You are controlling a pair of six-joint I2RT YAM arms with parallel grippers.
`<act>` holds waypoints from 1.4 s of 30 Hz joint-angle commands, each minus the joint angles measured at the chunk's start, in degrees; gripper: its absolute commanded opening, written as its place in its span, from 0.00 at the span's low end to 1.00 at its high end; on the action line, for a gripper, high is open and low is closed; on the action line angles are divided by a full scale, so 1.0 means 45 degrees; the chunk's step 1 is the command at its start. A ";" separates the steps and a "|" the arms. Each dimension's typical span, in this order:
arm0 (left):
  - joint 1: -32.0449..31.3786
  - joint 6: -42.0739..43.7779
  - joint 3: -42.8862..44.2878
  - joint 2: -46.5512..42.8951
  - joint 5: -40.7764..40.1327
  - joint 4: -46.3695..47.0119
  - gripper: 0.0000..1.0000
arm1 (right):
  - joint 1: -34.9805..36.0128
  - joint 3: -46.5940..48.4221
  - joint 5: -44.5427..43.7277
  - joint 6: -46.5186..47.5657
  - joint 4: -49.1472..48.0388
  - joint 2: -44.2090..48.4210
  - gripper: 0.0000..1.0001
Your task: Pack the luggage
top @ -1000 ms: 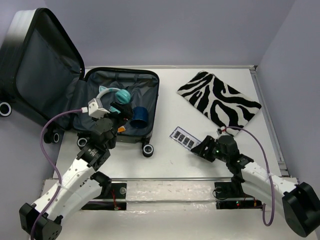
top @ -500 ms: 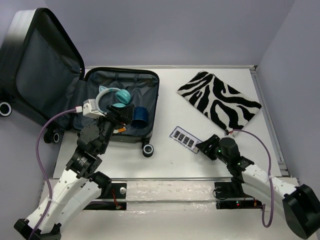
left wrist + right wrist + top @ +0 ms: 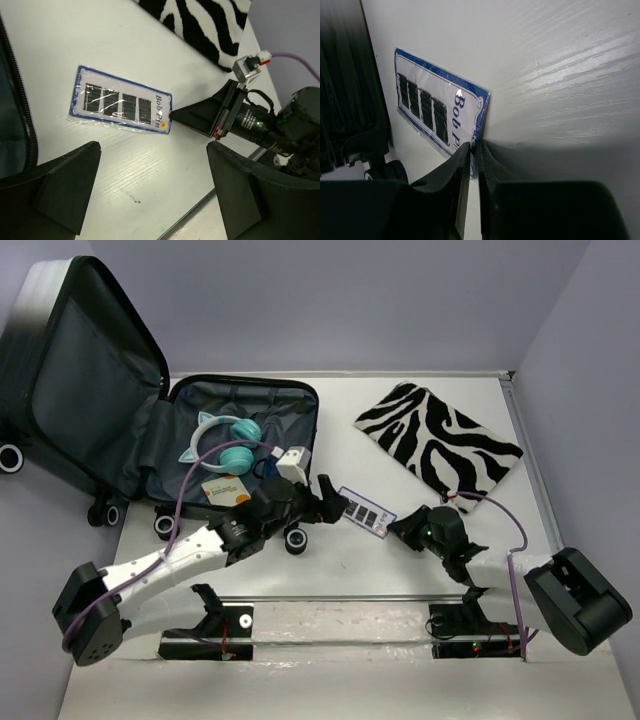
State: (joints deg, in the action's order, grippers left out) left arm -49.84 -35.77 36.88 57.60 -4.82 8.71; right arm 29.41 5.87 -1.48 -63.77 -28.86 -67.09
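The luggage lies open at the left of the table, its lid propped up and its dark lining showing. Inside it are teal cat-ear headphones and an orange-and-white card. A blue-edged bobby pin card lies flat on the table to the right of the luggage. My right gripper is shut on the near edge of that pin card. My left gripper hangs wide open and empty well above the table, beside the pin card.
A zebra-striped cloth lies at the back right. A luggage wheel sticks out under my left arm. A raised lip runs along the table's right edge. A metal rail crosses the front.
My left arm swung out of the luggage, rightward to the pin card, still open. My right gripper closed on the card's edge.
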 commanded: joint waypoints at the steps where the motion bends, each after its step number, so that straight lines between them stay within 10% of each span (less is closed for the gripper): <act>1: -0.0797 0.0624 0.1158 0.1880 -0.1192 0.0642 0.98 | 0.0125 0.0005 -0.0317 0.0674 -0.0948 -0.0870 0.14; 13: -0.1150 0.0939 0.3169 0.6709 -0.2699 0.0290 0.96 | 0.0125 -0.0346 0.0211 0.1709 -0.2043 0.0081 0.07; 22: -0.0897 0.0917 0.3053 0.5460 -0.2446 0.0819 0.95 | 0.0125 0.0784 0.0465 0.3525 0.2914 0.6391 0.07; 42: -0.0057 0.0742 0.1414 0.1087 -0.2776 0.0038 0.96 | 0.0125 0.6545 0.1771 0.5342 0.4617 0.5379 0.07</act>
State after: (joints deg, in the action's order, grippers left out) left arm -51.42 -32.82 46.19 65.19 -15.09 10.24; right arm 29.41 28.64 4.23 -42.76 -6.04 -40.05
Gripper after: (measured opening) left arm 0.961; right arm 0.070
